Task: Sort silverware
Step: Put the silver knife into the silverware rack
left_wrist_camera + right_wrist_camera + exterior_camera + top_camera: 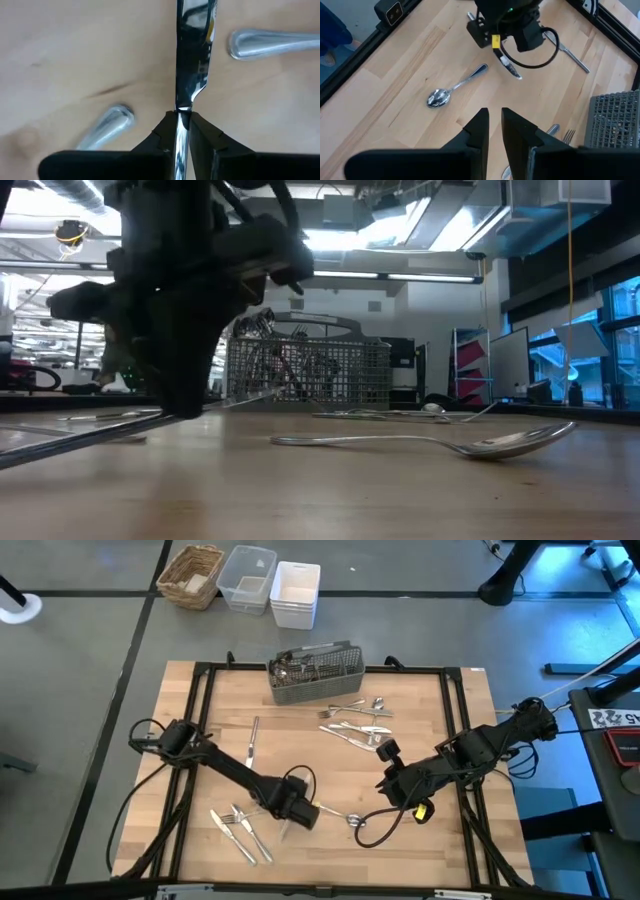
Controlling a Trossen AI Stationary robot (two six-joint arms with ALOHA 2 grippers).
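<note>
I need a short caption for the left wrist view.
Left gripper shut on a table knife above the wooden table.

Overhead ceiling strips light the scene evenly; shadows stay soft; glare streaks the knife (192,60); the low view's near arm (190,300) is dark, blurred.

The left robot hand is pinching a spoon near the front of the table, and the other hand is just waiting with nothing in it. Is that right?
Almost. The left gripper is pinching a table knife, not a spoon; the left wrist view shows its flat blade between the fingers. A spoon lies loose on the table nearby. The right gripper does wait, holding nothing.
</note>
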